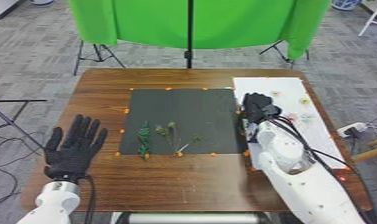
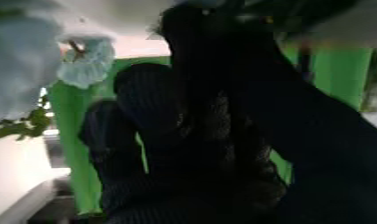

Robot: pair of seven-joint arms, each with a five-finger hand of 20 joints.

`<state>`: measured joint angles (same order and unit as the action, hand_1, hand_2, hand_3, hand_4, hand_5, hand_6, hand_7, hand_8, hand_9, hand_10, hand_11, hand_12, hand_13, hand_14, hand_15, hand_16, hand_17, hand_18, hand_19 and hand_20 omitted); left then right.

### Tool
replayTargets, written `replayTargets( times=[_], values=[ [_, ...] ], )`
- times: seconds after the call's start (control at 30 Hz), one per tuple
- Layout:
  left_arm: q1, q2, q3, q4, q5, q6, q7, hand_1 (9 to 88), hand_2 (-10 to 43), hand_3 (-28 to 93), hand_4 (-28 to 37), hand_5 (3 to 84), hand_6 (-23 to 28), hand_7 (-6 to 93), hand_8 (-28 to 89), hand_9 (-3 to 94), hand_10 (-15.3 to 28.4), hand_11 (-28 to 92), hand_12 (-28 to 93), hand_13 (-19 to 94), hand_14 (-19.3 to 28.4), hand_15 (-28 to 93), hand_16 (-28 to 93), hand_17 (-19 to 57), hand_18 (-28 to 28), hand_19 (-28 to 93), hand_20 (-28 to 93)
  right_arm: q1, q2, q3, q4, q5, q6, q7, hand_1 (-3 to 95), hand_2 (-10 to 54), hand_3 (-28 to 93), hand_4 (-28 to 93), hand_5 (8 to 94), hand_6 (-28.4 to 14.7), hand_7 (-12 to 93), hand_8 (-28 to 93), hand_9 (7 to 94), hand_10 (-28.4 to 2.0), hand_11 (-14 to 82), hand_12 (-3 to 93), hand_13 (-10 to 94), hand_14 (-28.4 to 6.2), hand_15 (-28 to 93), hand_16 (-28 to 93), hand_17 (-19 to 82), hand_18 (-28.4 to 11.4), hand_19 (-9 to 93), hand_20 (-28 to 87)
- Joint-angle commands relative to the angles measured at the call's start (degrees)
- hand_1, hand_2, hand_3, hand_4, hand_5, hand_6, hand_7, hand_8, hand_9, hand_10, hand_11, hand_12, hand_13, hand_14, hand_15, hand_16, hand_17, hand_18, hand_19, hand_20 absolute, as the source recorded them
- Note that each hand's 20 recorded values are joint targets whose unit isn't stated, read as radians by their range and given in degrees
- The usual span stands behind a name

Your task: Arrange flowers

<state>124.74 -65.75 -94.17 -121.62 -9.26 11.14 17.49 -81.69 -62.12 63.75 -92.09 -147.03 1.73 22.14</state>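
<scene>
Your brown table (image 1: 100,95) carries the work on both sides of the right hand (image 1: 258,106). The dark mat (image 1: 184,107) lies to that hand's left; the white sheet (image 1: 287,85) extends beneath it and to its right. The hand sits over the sheet's margin beside the mat. You cannot tell from these pictures whether it is open, closed or gripping anything.

Your left hand (image 1: 71,155) is open, straight-fingered, to the left of the mat, well apart from the right.

The leafy green sprig (image 1: 144,140) lies on the mat to the right hand's left and nearer the robot. Its long axis runs away from the robot. Your left hand is the nearer to it. The thin-stemmed sprays (image 1: 171,134) lie between that sprig and the right hand, also nearer the robot than the latter.

The small pale blooms (image 1: 303,101) are on the sheet to the right hand's right, and your right arm is clearly the nearer. In the wrist view a pale blossom (image 2: 85,62) shows near the glove.

The coming move, in my judgement, turns on this: blooms on one side of the right hand, greenery on the other, so placing a bloom calls for a leftward carry.
</scene>
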Motion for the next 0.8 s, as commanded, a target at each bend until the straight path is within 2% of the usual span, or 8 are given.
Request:
replayTargets(
  times=[0.03, 0.13, 0.2, 0.37, 0.47, 0.53, 0.6, 0.8],
  values=[
    [1.72, -0.31, -0.12, -0.37, -0.72, 0.86, 0.29, 26.0, 18.7, 76, -28.3, 46.8, 9.7, 13.1, -11, 41.4, 14.4, 20, 7, 31, 15.3, 31, -8, -6.7, 13.0, 36, 11, -8.20, 2.77, -0.51, -11.01, 5.55, 5.14, 0.81, 60.6, -9.5, 84, -28, 88.6, 1.7, 39, 6, 93.7, -8.0, 15.0, 36.3, 81, -5.7, 55, 51, 39, -25.0, 90, 51],
    [1.83, -0.45, -0.19, -0.43, -0.72, 0.79, -0.06, 26.1, 18.7, 76, -28.3, 46.7, 9.7, 13.1, -11, 41.7, 14.5, 20, 7, 31, 14.7, 30, -8, -6.7, 13.0, 36, 11, -9.18, 2.65, -0.50, -15.74, 6.04, 0.46, 3.59, 60.4, -9.5, 84, -28, 88.4, 1.8, 39, 8, 93.7, -7.9, 14.7, 37.1, 81, -5.7, 55, 51, 39, -25.4, 90, 52],
    [1.62, -0.47, -0.17, -0.32, -0.72, 0.67, -0.43, 26.0, 18.7, 76, -28.3, 46.7, 9.7, 13.1, -11, 41.7, 14.5, 20, 7, 31, 14.6, 30, -8, -6.7, 13.0, 36, 11, -10.04, 2.84, -0.45, -17.35, 8.15, 0.04, 2.35, 60.7, -9.5, 84, -28, 87.6, 1.6, 39, 10, 93.7, -7.6, 14.3, 37.8, 81, -5.7, 56, 51, 39, -25.5, 90, 52],
    [1.49, -0.38, -0.34, -0.22, -0.40, 0.51, -0.58, 26.0, 18.8, 76, -28.3, 46.7, 9.7, 13.1, -11, 41.6, 14.5, 20, 7, 31, 14.6, 30, -8, -6.7, 12.9, 36, 11, -12.08, 3.40, 1.42, -20.25, 9.89, -7.16, -3.31, 61.7, -9.5, 82, -28, 86.4, 1.5, 40, 10, 93.7, -7.5, 13.0, 39.1, 79, -5.7, 56, 51, 38, -25.1, 89, 53],
    [1.41, -0.37, -0.36, -0.13, -0.21, 0.67, -0.81, 26.1, 18.8, 76, -28.3, 46.6, 9.7, 13.1, -11, 41.6, 14.5, 20, 7, 31, 14.6, 30, -8, -6.6, 12.9, 36, 11, -13.58, 3.43, 1.15, -23.17, 10.71, -8.05, 4.16, 59.6, -9.5, 83, -27, 79.5, 1.7, 45, 7, 91.9, -6.9, 10.2, 40.7, 75, -5.8, 58, 50, 37, -24.9, 89, 53],
    [1.59, -0.23, -0.40, -0.22, -0.30, 1.16, -0.74, 26.0, 18.8, 76, -28.3, 46.6, 9.7, 13.1, -11, 41.5, 14.6, 20, 7, 31, 15.0, 31, -8, -6.7, 12.9, 36, 11, -14.30, 3.29, 0.67, -24.67, 13.59, -6.90, 8.53, 55.1, -9.5, 81, -25, 71.5, -0.4, 43, 2, 89.4, -8.3, 10.4, 40.5, 72, -7.3, 63, 46, 36, -25.3, 90, 52],
    [1.59, -0.33, -0.42, -0.21, -0.54, 1.50, -0.77, 26.0, 18.8, 76, -28.3, 46.5, 9.7, 13.1, -11, 41.5, 14.6, 20, 7, 31, 15.1, 31, -8, -6.7, 13.0, 36, 11, -14.47, 3.00, -0.01, -24.46, 11.18, -7.05, 9.68, 52.4, -9.5, 80, -26, 68.3, -1.7, 41, 2, 88.8, -8.9, 10.7, 40.4, 72, -8.0, 65, 43, 36, -25.2, 92, 53],
    [1.08, -0.36, -0.03, 0.04, -0.41, 1.40, -0.87, 25.9, 18.9, 76, -28.3, 46.5, 9.8, 13.1, -11, 41.4, 14.9, 20, 7, 31, 15.3, 32, -8, -6.8, 13.0, 36, 11, -13.91, 0.94, -1.13, -22.49, 12.81, -8.88, 12.56, 51.0, -9.5, 79, -27, 66.7, -2.8, 26, -4, 88.9, -10.4, 11.2, 39.3, 73, -9.0, 67, 38, 38, -25.6, 93, 53]
  ],
)
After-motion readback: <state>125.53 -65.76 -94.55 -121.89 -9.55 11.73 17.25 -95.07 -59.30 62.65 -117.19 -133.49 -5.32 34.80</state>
